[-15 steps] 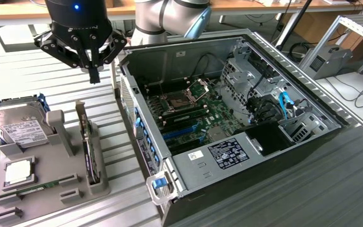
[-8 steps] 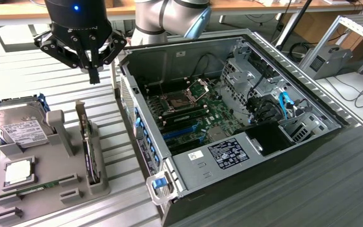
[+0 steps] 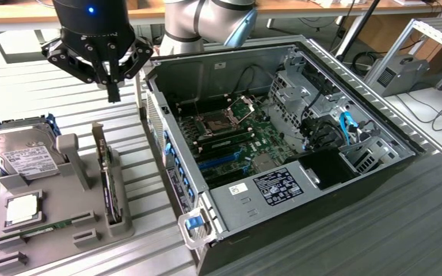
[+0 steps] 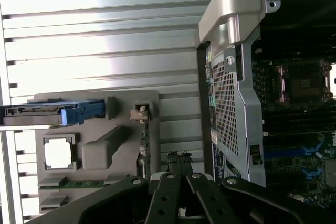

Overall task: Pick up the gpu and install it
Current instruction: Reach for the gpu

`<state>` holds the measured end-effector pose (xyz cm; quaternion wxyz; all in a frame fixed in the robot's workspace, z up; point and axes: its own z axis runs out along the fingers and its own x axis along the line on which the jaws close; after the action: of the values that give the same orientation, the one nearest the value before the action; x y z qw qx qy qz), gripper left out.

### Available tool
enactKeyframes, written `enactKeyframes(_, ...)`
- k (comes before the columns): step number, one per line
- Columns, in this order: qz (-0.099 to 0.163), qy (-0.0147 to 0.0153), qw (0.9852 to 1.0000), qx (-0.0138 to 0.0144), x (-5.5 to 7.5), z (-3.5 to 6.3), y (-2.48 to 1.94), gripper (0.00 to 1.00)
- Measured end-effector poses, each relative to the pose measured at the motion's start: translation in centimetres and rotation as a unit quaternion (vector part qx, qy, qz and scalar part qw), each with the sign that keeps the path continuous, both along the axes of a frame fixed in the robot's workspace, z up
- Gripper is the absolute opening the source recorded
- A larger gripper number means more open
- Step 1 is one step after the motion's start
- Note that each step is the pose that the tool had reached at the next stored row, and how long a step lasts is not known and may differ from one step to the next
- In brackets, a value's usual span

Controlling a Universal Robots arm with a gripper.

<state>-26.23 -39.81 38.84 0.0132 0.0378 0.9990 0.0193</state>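
Above the slatted metal table (image 3: 21, 86), the arm's gripper (image 3: 113, 96) hangs with its fingers pressed together and nothing between them, just beside the open computer case (image 3: 205, 69) on the exterior view's left. Below it, the graphics card (image 3: 107, 178) stands on edge in a slot of the grey holder tray (image 3: 52, 247), its metal bracket end nearest the gripper. A hard drive (image 3: 25, 152) rests on the tray further toward the exterior view's left. The card looks untouched, the pick not yet made. To do the reach well, it seems, the fingers must part before descending, line up square with the card's thin top edge and close on the board clear of the fan. The lift should go straight up so the card does not scrape the slot walls. The blue slots (image 3: 221, 162) on the board inside the case lie uncovered.
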Motion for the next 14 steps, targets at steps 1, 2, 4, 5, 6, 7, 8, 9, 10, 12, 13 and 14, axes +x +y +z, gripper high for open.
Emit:
enactKeyframes(1,0.0,0.0001,1.0,0.0,0.0,0.01,0.0,0.11)
enactKeyframes(2,0.0,0.0,1.0,0.0,-0.01,0.0,0.0,0.11)
enactKeyframes(4,0.0,0.0,1.0,0.0,-0.09,-0.01,0.0,0.11)
enactKeyframes(5,0.0,0.0,1.0,0.0,-0.1,-0.01,-0.01,0.11)
enactKeyframes(6,0.0,0.0,1.0,0.0,-0.12,-0.01,-0.03,0.11)
enactKeyframes(7,0.0,0.0,1.0,0.0,-0.13,-0.02,-0.06,0.11)
enactKeyframes(8,0.0,0.0,1.0,0.0,-0.13,-0.02,-0.1,0.11)
enactKeyframes(9,0.0,0.0,1.0,0.0,-0.13,-0.02,-0.13,0.11)
enactKeyframes(10,0.0,0.0,1.0,0.0,-0.13,-0.03,-0.16,0.11)
enactKeyframes(12,0.0,0.0,1.0,0.0,-0.13,-0.03,-0.23,0.11)
enactKeyframes(13,0.0,0.0,1.0,0.0,-0.13,-0.04,-0.27,0.11)
enactKeyframes(14,0.0,0.0,1.0,0.0,-0.13,-0.04,-0.31,0.11)
